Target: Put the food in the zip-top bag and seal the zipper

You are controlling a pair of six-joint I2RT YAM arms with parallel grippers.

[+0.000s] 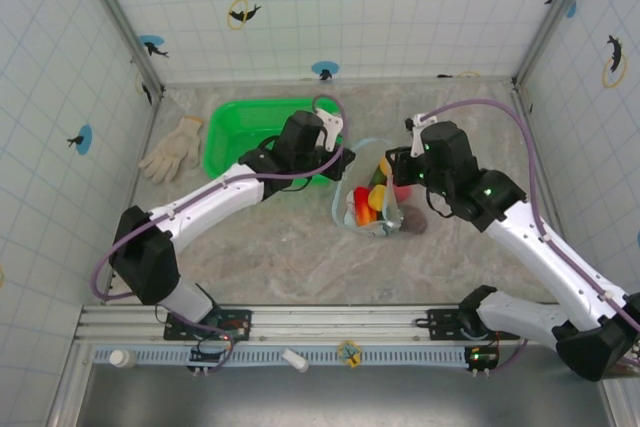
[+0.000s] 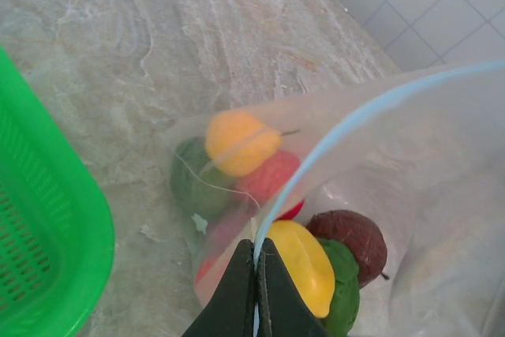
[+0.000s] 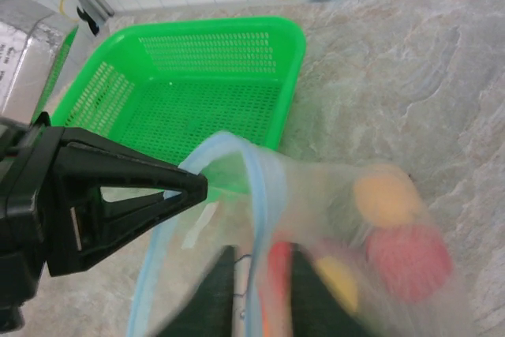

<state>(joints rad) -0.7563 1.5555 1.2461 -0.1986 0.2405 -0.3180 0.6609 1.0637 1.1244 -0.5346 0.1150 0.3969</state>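
The left gripper (image 2: 256,252) has its jaws clenched on the thin light-blue zipper strip (image 2: 355,120), which runs lengthwise away from them, curving up to the right. Just beyond those jaws the clear crinkly zip-top bag (image 2: 442,163) lies on the marbled bench (image 2: 197,37), with the small rounded toy fruits and vegetables (image 2: 241,144) inside. The right gripper (image 3: 260,274) straddles the rim, its jaws released and slightly parted. The green plastic basket (image 3: 213,76) sits beyond them.
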